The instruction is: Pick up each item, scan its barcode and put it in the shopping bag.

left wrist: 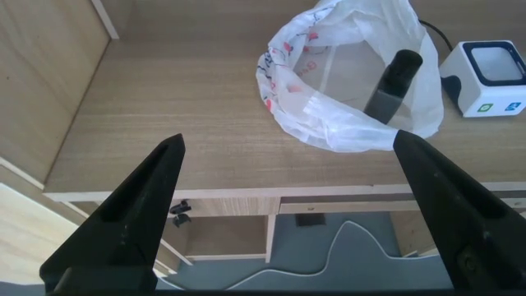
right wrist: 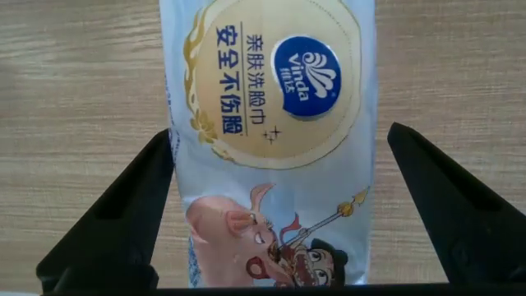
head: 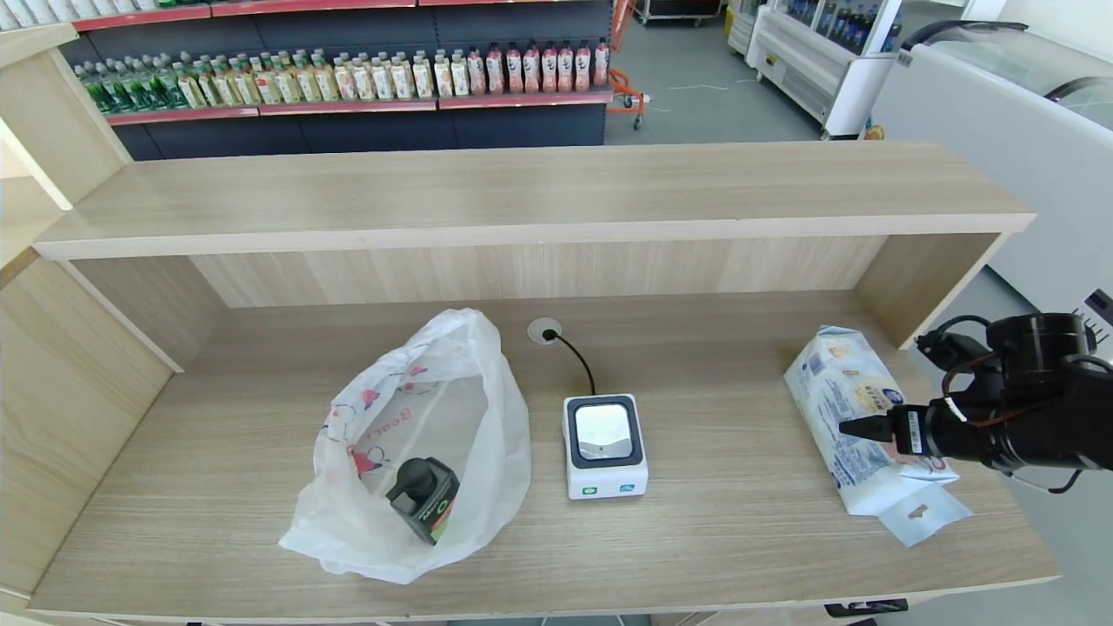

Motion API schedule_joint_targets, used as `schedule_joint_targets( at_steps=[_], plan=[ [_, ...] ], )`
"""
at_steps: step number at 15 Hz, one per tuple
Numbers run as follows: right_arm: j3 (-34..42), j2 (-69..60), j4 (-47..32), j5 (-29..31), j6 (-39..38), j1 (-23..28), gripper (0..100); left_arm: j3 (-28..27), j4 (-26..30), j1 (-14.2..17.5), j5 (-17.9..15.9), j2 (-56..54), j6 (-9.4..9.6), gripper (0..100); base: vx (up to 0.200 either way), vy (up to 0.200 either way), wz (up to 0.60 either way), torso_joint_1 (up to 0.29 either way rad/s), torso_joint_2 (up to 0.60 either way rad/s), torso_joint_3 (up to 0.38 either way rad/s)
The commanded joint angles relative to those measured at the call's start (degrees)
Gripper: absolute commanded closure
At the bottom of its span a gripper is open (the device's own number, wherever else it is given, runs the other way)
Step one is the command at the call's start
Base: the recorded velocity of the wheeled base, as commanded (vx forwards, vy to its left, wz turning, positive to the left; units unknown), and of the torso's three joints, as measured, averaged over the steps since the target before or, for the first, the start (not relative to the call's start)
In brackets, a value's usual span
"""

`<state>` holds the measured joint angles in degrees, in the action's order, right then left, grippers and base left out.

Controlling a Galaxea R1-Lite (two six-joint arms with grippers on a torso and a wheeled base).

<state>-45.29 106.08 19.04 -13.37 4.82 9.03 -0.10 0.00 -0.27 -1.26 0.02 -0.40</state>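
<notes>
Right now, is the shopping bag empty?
No: a dark bottle with a black cap already lies inside the shopping bag on the counter.

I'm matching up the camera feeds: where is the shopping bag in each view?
Head view: shopping bag left of centre on the counter, beside the scanner.
Left wrist view: shopping bag on the counter beyond the open left gripper.
Right wrist view: not in it.
Shared landmark: the scanner, beside it in both.

left gripper [left wrist: 288,138]: fingers spread wide | right gripper [right wrist: 279,131]: fingers spread wide, arm extended inward
</notes>
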Motion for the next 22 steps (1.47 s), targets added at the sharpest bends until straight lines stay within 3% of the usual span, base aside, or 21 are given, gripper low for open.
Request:
schedule_joint_targets(
  at_steps=[1,9,10,16,22],
  plan=[
    [0.11,3.69,1.61,0.01,0.11,-0.24,0,0.01,0.00,0.00,0.03,-0.02,-0.04,0,0.000,0.000,0.00,0.000,0.00,0.000],
    [-3.49,12.48,6.71,1.42,0.19,-3.94,0,0.01,0.00,0.00,0.03,-0.02,-0.04,0,0.000,0.000,0.00,0.000,0.00,0.000],
    [-3.23,12.57,7.06,1.33,0.28,-4.02,100,0.01,0.00,-0.08,0.03,-0.02,-0.04,0,0.000,0.000,0.00,0.000,0.00,0.000],
    [-2.26,7.91,2.67,1.68,0.55,-4.38,100,0.01,0.00,0.00,0.03,-0.02,-0.04,0,0.000,0.000,0.00,0.000,0.00,0.000],
    [7.06,-15.91,5.13,0.89,0.11,-8.33,100,-0.08,0.00,0.00,0.03,-0.02,-0.04,0,0.000,0.000,0.00,0.000,0.00,0.000]
  ],
)
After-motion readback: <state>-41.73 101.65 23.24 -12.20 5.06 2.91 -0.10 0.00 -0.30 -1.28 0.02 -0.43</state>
